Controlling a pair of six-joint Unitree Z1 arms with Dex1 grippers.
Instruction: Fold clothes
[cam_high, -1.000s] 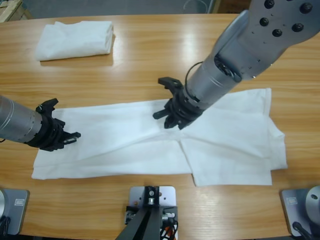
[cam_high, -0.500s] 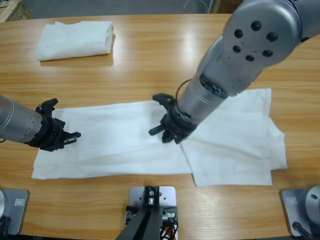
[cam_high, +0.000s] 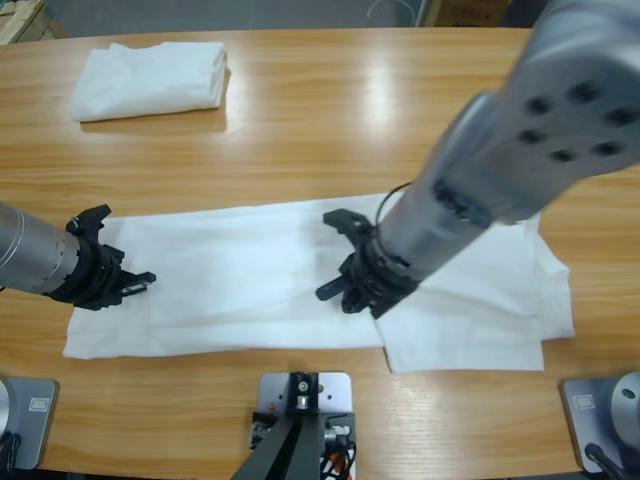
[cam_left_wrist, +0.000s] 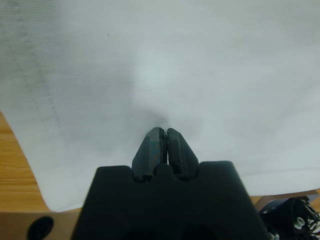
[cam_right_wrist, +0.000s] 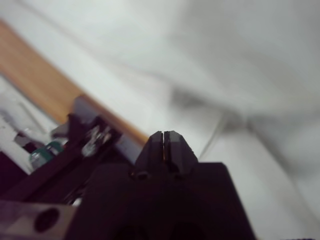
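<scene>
Centrally on the wooden table, a white T-shirt lies spread in a long flat band. The left gripper rests on its left end, jaws pressed together with no cloth between. The right gripper hovers mid-shirt, jaws also together. A folded white T-shirt sits well apart at the far left corner.

Spread T-shirt lying lengthwise across the near half of the table, folded T-shirt well apart at the far left corner. Left gripper on the spread shirt's left end; right gripper on it near the middle.
</scene>
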